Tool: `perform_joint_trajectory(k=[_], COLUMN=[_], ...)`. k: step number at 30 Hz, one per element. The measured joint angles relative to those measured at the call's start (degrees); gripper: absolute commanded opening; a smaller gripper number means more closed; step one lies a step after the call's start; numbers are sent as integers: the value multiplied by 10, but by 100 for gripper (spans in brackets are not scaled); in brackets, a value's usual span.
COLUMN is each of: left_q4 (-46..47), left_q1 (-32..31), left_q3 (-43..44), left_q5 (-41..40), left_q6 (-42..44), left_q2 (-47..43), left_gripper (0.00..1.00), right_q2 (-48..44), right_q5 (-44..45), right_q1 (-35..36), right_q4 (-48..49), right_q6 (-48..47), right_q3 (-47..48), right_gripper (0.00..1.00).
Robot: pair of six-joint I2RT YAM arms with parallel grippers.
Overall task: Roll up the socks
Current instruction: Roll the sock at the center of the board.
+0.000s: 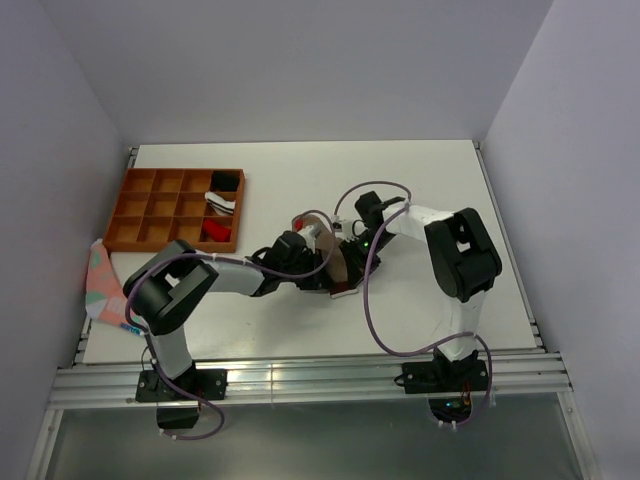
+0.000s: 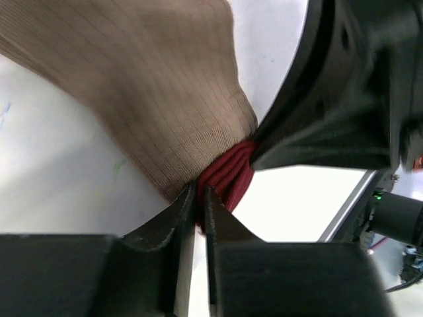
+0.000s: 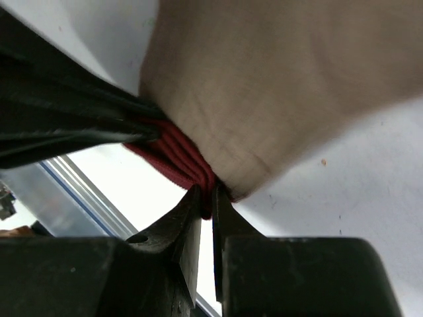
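Top view: a tan-brown sock (image 1: 322,232) of soft ribbed fabric is lying near the centre of the white table (image 1: 420,190), between the two arms, which are meeting over it. A brown wooden tray (image 1: 180,171) with square compartments is sitting toward 10 o'clock on the table. Its compartments along the 3 o'clock side are holding a black item (image 1: 226,181), a white item (image 1: 222,202) and a red item (image 1: 215,232). A pink-and-green cloth (image 1: 100,280) is hanging over the table edge at about 8 o'clock.

Left wrist view: the left claw (image 2: 198,191) is pinching the bunched maroon cuff (image 2: 231,168) of the tan-brown sock, its fingers drawn almost together on the fabric. The sock body is spreading away toward 11 o'clock, arching up from the table. The other arm's black housing is pressing against the same cuff from 3 o'clock.

Right wrist view: the right claw (image 3: 206,195) is clamping the maroon cuff from the opposite side, fingers together on its folds. The sock body is fanning toward 1 o'clock, and the left claw is reaching in from 9 o'clock, touching the cuff
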Motion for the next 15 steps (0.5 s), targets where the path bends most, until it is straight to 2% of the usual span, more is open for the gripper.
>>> perform_joint_trajectory(k=[5, 15], left_q4=[18, 52], left_q1=[-9, -24], left_q3=[-51, -130], left_q5=[-45, -126], left_q6=[-1, 19], left_q2=[-46, -118], left_gripper=[35, 42], right_q2=[17, 42], right_q5=[6, 38], right_q1=[4, 23], right_q4=[-17, -61], right_q6=[11, 19], right_q3=[21, 62], right_gripper=[5, 5])
